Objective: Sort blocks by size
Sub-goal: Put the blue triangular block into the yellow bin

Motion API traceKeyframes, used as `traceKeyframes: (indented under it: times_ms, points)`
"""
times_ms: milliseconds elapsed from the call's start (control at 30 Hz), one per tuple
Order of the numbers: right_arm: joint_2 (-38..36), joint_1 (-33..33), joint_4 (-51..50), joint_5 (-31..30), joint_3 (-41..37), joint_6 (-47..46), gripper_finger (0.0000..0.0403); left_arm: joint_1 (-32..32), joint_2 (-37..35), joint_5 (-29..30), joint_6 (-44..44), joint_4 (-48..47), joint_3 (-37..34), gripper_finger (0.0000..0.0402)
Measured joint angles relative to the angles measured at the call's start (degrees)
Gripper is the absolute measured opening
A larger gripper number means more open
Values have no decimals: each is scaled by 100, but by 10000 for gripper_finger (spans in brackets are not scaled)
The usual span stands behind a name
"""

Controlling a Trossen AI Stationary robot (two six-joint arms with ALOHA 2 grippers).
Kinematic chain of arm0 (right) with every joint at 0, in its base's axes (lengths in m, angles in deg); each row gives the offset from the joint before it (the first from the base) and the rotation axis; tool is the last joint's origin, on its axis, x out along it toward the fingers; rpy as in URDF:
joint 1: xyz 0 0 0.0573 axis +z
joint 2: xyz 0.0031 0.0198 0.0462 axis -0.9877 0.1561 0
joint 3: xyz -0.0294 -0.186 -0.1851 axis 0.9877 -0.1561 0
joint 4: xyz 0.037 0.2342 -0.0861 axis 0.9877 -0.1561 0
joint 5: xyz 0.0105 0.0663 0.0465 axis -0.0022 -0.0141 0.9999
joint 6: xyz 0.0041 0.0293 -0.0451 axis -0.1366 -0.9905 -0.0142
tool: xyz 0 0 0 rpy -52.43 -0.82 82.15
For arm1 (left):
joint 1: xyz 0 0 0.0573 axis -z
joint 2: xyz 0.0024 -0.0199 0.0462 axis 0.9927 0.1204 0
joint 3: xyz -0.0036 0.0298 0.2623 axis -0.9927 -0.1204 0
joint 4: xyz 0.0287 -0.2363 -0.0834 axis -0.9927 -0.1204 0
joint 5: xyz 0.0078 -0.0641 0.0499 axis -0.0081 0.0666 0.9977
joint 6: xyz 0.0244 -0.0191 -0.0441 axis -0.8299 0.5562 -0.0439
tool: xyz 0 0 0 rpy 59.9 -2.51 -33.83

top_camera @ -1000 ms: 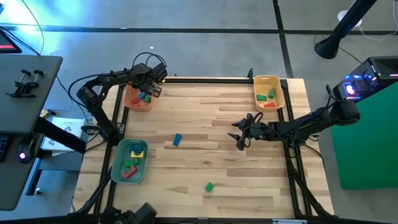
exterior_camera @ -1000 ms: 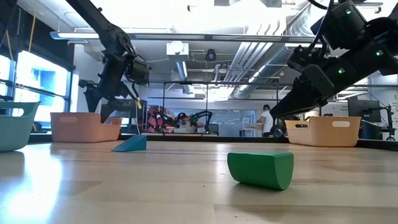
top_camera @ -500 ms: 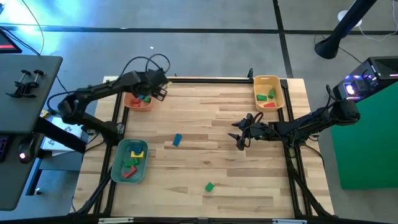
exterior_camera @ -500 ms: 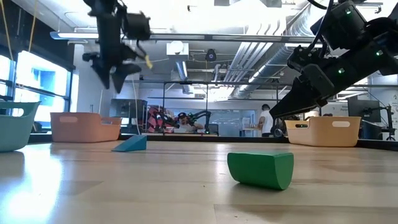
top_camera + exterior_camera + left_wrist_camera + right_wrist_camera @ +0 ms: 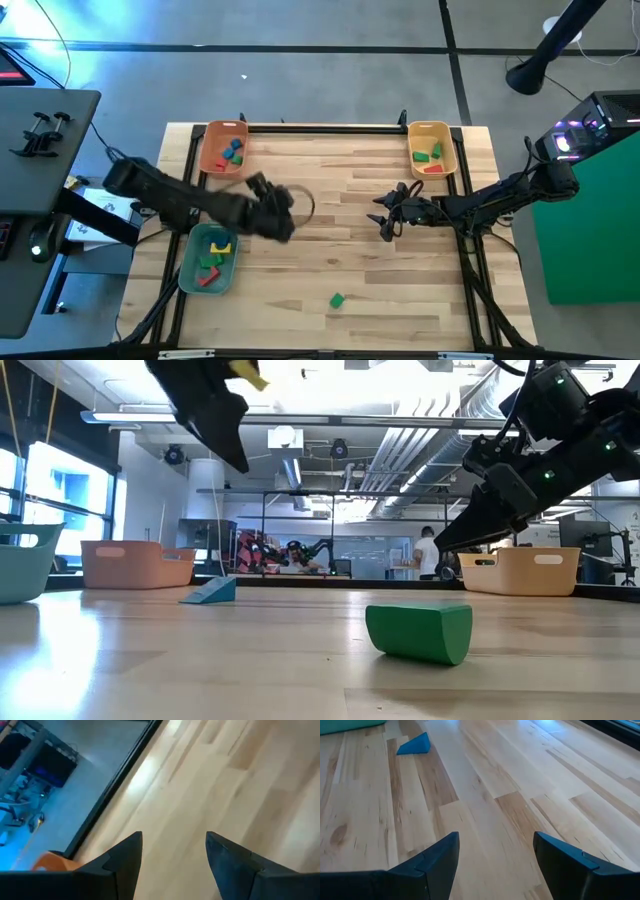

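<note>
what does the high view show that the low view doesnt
Only the high view shows what lies inside the trays: blocks in the orange tray, the yellow tray and the green tray. It also shows the whole left arm reaching over the table middle, with its left gripper covering the spot below it.

Only the low view shows the blue wedge block and a person in the room behind.

Both show the green block on the table and the right gripper waiting open above the wood.

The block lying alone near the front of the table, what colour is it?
Green. The block shows best in the low view, lying on the wooden table.
</note>
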Motion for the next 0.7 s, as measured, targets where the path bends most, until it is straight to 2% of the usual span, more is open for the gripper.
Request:
traceKeyframes:
  times_ms: [133, 367, 433, 533, 700]
  points:
    - [-2, 0, -11, -1, 0, 0, 252, 606, 170, 42, 1169, 96, -336, 202]
    - [-2, 0, -2, -2, 0, 152, 252, 879, 172, -1029, 3586, 230, -1344, 202]
    - [-2, -21, 37, -2, 0, 237, 252, 870, 172, -1163, 4235, 478, -1587, 202]
    - [-2, -79, 179, 0, 0, 356, 252, 869, 172, -1255, 4620, 1455, -1943, 202]
    - [-2, -145, 253, -2, 0, 369, 252, 728, 190, -1378, 4383, 2900, -2451, 214]
